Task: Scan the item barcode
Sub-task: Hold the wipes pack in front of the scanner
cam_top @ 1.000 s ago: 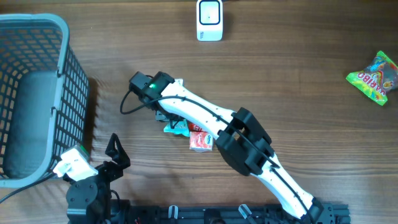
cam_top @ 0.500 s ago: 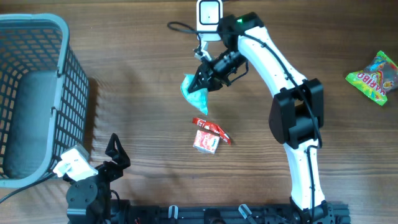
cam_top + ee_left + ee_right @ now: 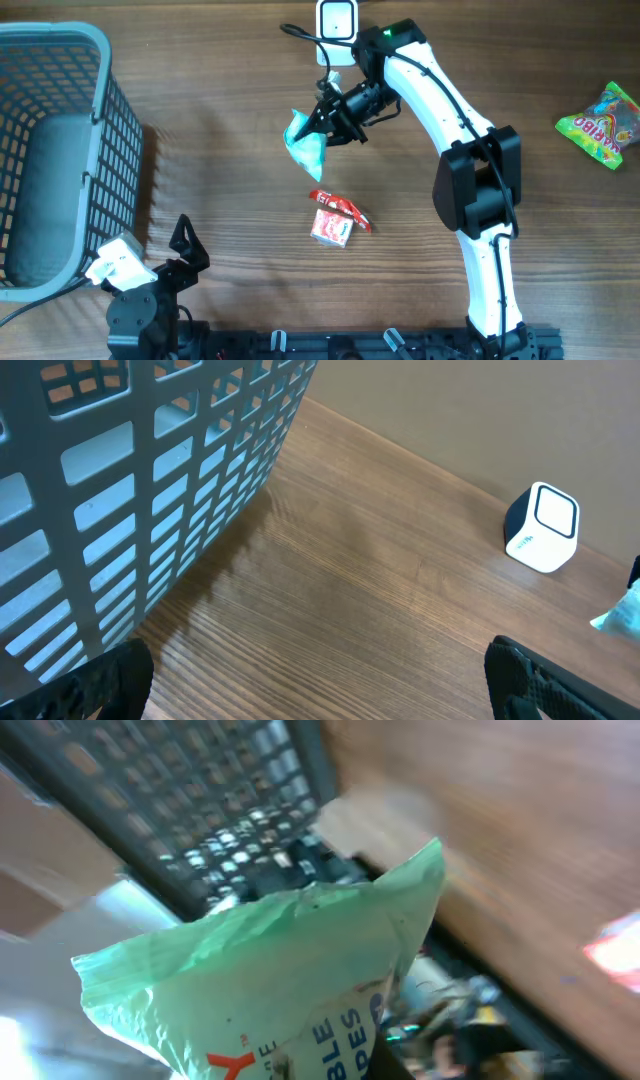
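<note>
- Right gripper (image 3: 318,120): clamped narrow on the upper edge of the mint-green pouch (image 3: 305,148). The pouch hangs down from the jaws toward 7 o'clock.
- Pouch location: upper centre of the table, just off the barcode scanner (image 3: 337,22) at its 7 o'clock, close to it but apart.
- Right wrist view: the pouch (image 3: 280,970) fills the lower left and centre of the frame, crinkled, top edge tilted. Blue lettering and a red-orange letter show on the lower face, too cropped to read. The background is blurred.
- Scanner: white, upright, at 12 o'clock on the table edge. The right arm's forearm passes just beside it at 3 o'clock.
- Left gripper (image 3: 186,245): jaws spread wide, holding nothing, parked at 7 o'clock near the front edge of the table.
- Left wrist view: fingertips (image 3: 115,680) sit in the bottom corners with bare wood between them. The basket wall (image 3: 150,490) fills the left side, the scanner (image 3: 542,527) is at 2 o'clock, and a corner of the pouch (image 3: 626,616) shows at the right edge.
- Grey-blue plastic basket (image 3: 118,120): at 9 o'clock, well apart from the pouch.
- Red-and-white snack pack (image 3: 332,226): flat on the wood at 5 o'clock from the pouch, near it but not touching.
- Haribo bag (image 3: 603,125): at 3 o'clock by the right edge, well apart from everything else.
</note>
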Controlling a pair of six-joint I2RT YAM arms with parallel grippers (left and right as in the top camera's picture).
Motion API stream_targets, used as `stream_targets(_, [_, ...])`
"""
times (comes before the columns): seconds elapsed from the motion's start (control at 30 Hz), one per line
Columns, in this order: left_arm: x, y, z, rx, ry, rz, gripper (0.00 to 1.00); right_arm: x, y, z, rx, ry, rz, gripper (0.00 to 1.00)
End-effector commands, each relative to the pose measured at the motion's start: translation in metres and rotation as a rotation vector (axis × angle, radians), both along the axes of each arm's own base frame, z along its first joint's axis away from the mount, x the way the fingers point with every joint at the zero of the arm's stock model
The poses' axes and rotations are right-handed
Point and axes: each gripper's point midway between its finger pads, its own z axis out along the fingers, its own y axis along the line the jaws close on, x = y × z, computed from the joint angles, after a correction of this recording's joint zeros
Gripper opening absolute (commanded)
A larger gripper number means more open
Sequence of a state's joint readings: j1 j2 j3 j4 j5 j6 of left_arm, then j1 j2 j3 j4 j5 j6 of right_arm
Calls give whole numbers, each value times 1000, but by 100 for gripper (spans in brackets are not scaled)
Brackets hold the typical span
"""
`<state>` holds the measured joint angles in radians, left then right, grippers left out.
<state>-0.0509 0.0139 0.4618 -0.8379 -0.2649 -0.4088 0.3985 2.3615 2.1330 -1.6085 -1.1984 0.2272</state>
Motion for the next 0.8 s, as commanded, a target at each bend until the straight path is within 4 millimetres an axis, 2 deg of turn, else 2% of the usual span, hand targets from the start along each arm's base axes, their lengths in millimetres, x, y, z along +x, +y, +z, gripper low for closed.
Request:
stream_targets(0.0, [0,1,0,14,-3,1,100,6,-21,-25,-156,-205,78,4])
stream_targets(0.1, [0,1,0,14,-3,1,100,43,-42,-51,-415,-276,-30,5])
stream_targets(0.13, [0,1,0,14,-3,1,100,66,-47,-54,-485,-368,-78,5])
stream_targets(0.23, [0,1,0,14,-3,1,100,114,-27,-30,-389,-610,-143,4])
stream_targets(0.27, [0,1,0,14,-3,1,100,146,-20,-19,-353,-806,-160,4])
stream_targets(0.3, [0,1,0,14,-3,1,100,167,-21,-14,-369,-913,-188,5])
stream_targets(0.4, [0,1,0,14,-3,1,100,228,-38,3,-517,-1168,-341,5])
stream_targets(0.47, [0,1,0,14,-3,1,100,267,-61,23,-672,-1347,-474,5])
stream_targets(0.53, [0,1,0,14,-3,1,100,290,-72,31,-750,-1485,-512,5])
stream_targets(0.6, [0,1,0,14,-3,1,100,305,-71,31,-764,-1578,-514,5])
stream_targets(0.7, [0,1,0,14,-3,1,100,322,-68,8,-776,-1618,-530,5])
stream_targets(0.77, [0,1,0,14,-3,1,100,328,-65,-17,-779,-1611,-520,5])
